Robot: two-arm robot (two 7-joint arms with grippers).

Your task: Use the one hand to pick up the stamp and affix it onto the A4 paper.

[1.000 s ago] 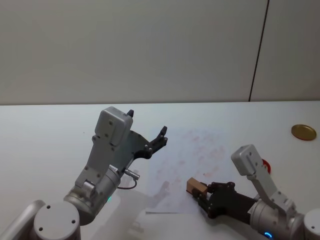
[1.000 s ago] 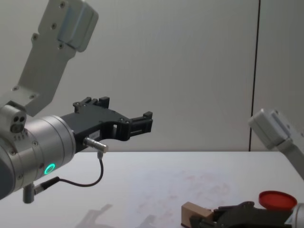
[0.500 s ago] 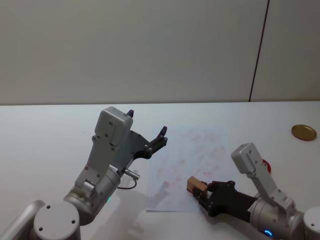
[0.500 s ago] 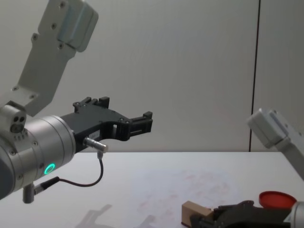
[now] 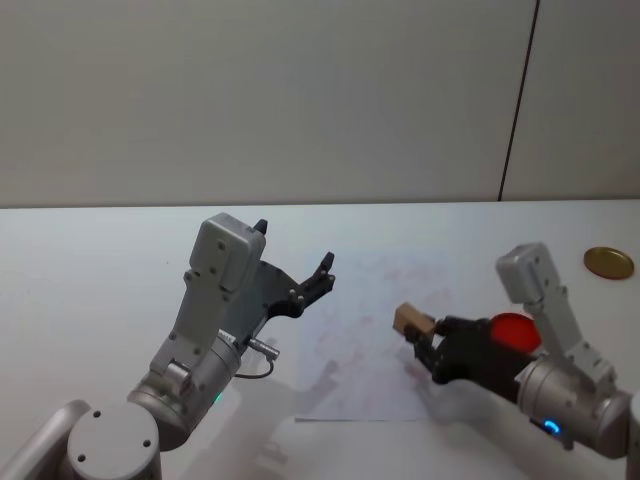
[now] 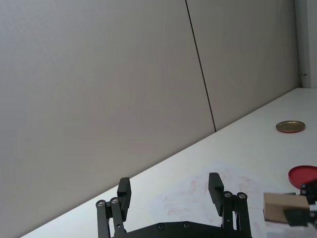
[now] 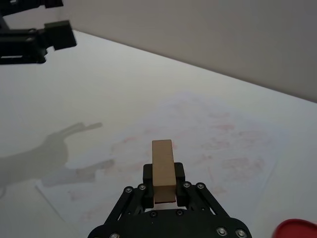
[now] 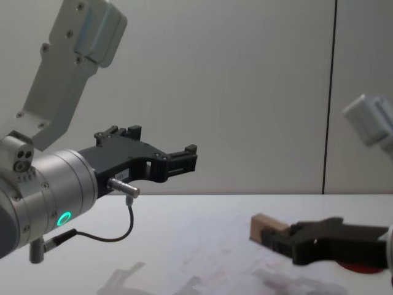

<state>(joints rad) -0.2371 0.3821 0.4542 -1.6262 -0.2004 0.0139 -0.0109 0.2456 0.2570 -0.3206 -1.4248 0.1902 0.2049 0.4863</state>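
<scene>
right gripper (image 5: 428,336) reaches in from the robot's right, low over the tabletop (image 5: 100,270). its black fingers (image 7: 148,174) are narrow, clamped on the back end of the stamp (image 5: 411,319). the stamp is a plain tan wooden block that sticks out forward past the fingertips. no readable writing on the faces that show. from the chest side it hangs in the air above the a4 paper (image 5: 350,335), not touching, with a soft shadow on the sheet below it. the paper lies flat in the middle of the tabletop, covered in faint pink-red stamp marks too faint to read.

the red round ink pad (image 5: 512,330) sits on the tabletop just behind the right gripper, partly hidden by it. a gold disc (image 5: 608,263) lies farther off to the right, well apart from the paper.

left gripper (image 5: 295,250) is held up in the air over the paper's left edge. its fingers (image 6: 124,192) are spread wide with nothing between them. there is a green ring light (image 8: 63,217) on the silver left arm link, with a thin black cable (image 8: 120,236) looping under it.
</scene>
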